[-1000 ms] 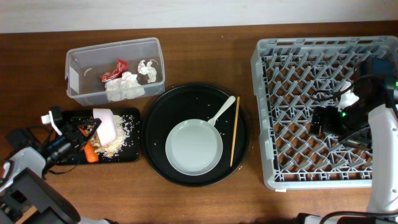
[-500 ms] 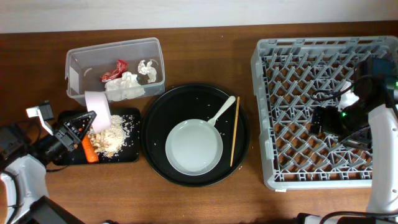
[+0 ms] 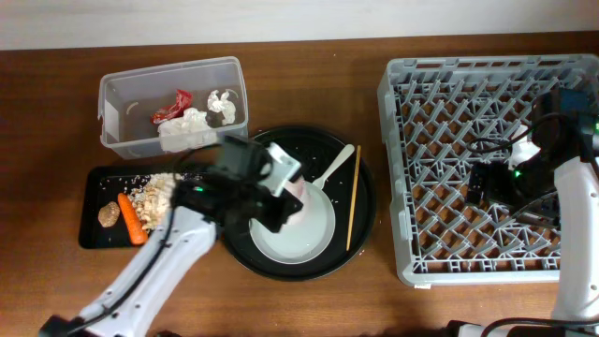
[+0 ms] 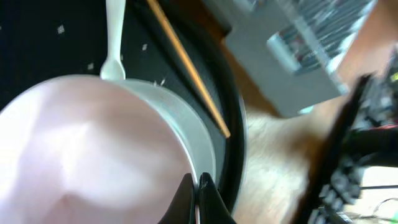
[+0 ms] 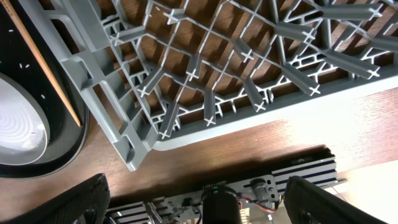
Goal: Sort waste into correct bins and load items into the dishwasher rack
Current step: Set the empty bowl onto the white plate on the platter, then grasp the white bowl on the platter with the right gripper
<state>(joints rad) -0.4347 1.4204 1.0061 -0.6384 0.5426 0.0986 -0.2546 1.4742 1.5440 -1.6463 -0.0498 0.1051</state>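
Observation:
My left gripper (image 3: 281,187) is shut on the rim of the smaller white bowl (image 3: 288,176) and holds it tilted over the wide white plate-bowl (image 3: 299,229). In the left wrist view the fingers (image 4: 198,198) pinch the bowl (image 4: 93,149). The white fork (image 3: 334,168) and the thin wooden stick (image 3: 354,197) lie beside the plate-bowl. The clear tub (image 3: 122,112) holds napkins (image 3: 187,129) and the red wrapper (image 3: 173,105). The shallow black tray (image 3: 94,239) holds the carrot (image 3: 130,217), the brown lump (image 3: 108,214) and rice crumbs (image 3: 159,195). My right gripper (image 3: 491,183) is open and empty over the grey rack (image 3: 468,84).
The plate-bowl, fork and stick lie in a large round black tray (image 3: 360,234) at the middle. The right wrist view shows the rack's corner (image 5: 124,124), the stick (image 5: 40,59) and bare wood table (image 5: 249,155) below it. No cups are in view.
My left arm has swung right from the shallow black tray to over the round tray, carrying the bowl. Rice crumbs now lie uncovered in the black tray. The right arm has not moved.

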